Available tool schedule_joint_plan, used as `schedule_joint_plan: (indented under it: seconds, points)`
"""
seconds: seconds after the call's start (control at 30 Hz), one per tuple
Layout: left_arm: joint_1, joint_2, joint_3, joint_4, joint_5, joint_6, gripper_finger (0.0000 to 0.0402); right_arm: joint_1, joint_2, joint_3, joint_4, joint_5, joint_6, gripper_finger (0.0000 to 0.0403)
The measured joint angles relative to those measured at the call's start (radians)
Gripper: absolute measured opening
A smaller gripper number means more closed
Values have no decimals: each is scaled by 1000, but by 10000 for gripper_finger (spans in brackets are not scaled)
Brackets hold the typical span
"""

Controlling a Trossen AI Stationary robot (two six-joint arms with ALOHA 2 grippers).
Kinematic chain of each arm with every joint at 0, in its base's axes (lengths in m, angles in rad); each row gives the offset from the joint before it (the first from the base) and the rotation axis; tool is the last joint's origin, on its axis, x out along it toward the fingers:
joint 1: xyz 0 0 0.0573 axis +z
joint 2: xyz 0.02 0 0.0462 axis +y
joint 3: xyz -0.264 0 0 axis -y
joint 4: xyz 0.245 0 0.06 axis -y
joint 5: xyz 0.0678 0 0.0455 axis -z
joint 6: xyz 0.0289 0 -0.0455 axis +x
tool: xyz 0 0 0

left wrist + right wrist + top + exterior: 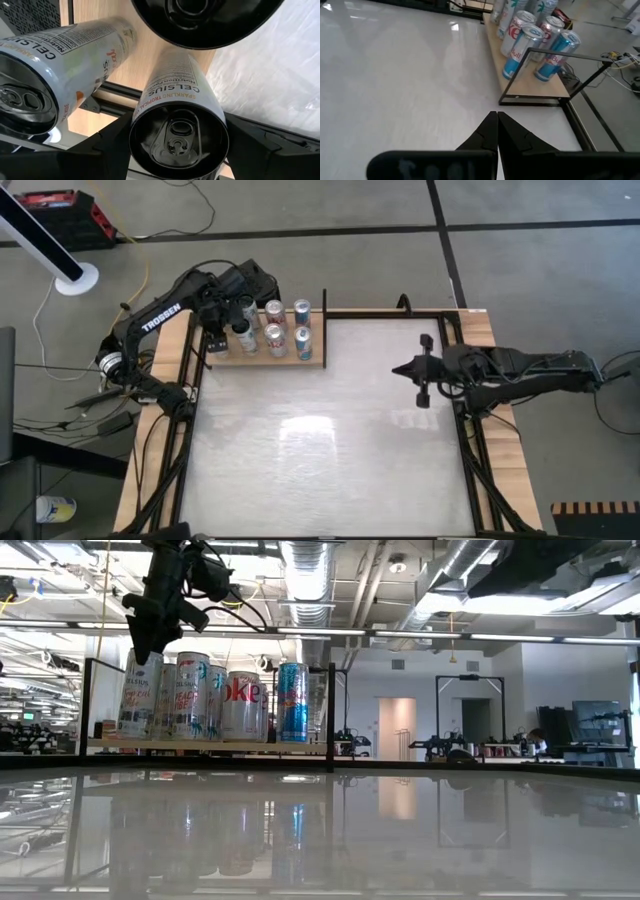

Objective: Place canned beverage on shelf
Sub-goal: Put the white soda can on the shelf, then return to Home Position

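six-odd cans (274,326) on shelf (312,360)

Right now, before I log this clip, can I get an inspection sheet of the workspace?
Surface: glossy white tabletop, bare across the middle.
Job's things: shelf at the far left corner, holding upright cans; Celsius can sits between the left gripper's fingers.
Clutter: nothing seen on the tabletop.
Grippers: left gripper over the shelf's left end, around the Celsius can; right gripper shut, waiting at the right edge.
Cables: loose cables on the floor, left of the table.
Surroundings: open workshop room; white stand on the floor.
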Motion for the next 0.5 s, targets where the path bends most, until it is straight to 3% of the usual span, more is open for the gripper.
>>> schedule_joint_plan:
  seconds: [0.1,0.33,0.5]
  points:
    - [0,0,0,4,-8,-8,242,-6,0,0,0,0,1,27]
    - [0,1,-1,8,-34,-38,328,-6,-1,0,-1,0,1,27]
    - [0,1,-1,-1,-52,-37,337,-6,-1,0,-1,0,1,27]
